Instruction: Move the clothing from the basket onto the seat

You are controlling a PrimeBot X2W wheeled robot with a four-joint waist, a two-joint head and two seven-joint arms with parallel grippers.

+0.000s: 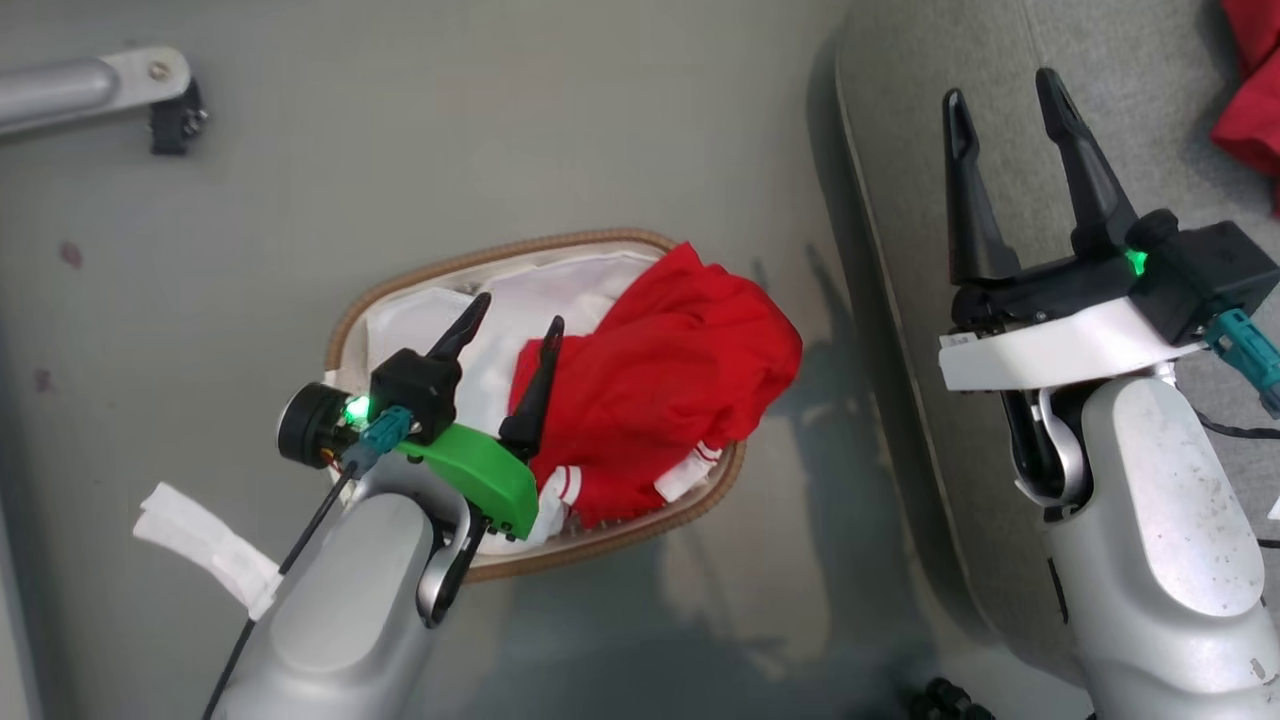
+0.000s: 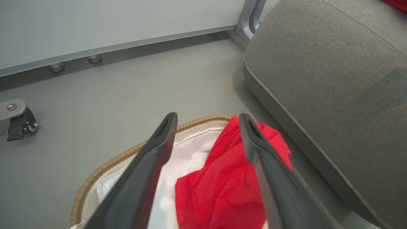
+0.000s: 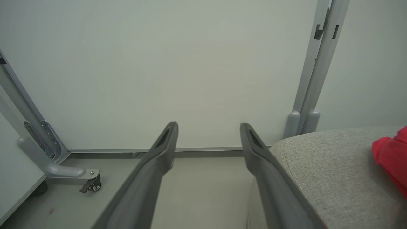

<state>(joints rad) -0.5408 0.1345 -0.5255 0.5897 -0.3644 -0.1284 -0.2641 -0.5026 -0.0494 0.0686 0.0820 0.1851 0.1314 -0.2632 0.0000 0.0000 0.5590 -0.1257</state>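
Observation:
A bright red garment (image 1: 680, 380) with white trim lies bunched in the right half of the oval basket (image 1: 400, 285), spilling over its brown woven rim; the white liner (image 1: 560, 290) shows to its left. My left gripper (image 1: 520, 315) hangs open over the basket, fingers empty, its right finger above the garment's left edge; the left wrist view shows the garment (image 2: 222, 187) between and below my left gripper (image 2: 208, 119). A second red garment (image 1: 1250, 90) lies on the grey seat (image 1: 900, 130) at the far right. My right gripper (image 1: 1000, 85) is open and empty above the seat's left edge.
The basket stands on smooth grey floor just left of the seat (image 2: 334, 79). A metal frame leg with a castor (image 1: 150, 90) sits at the far left, before a pale wall panel (image 3: 175, 63). A white strip of tape is attached to my left arm's cable.

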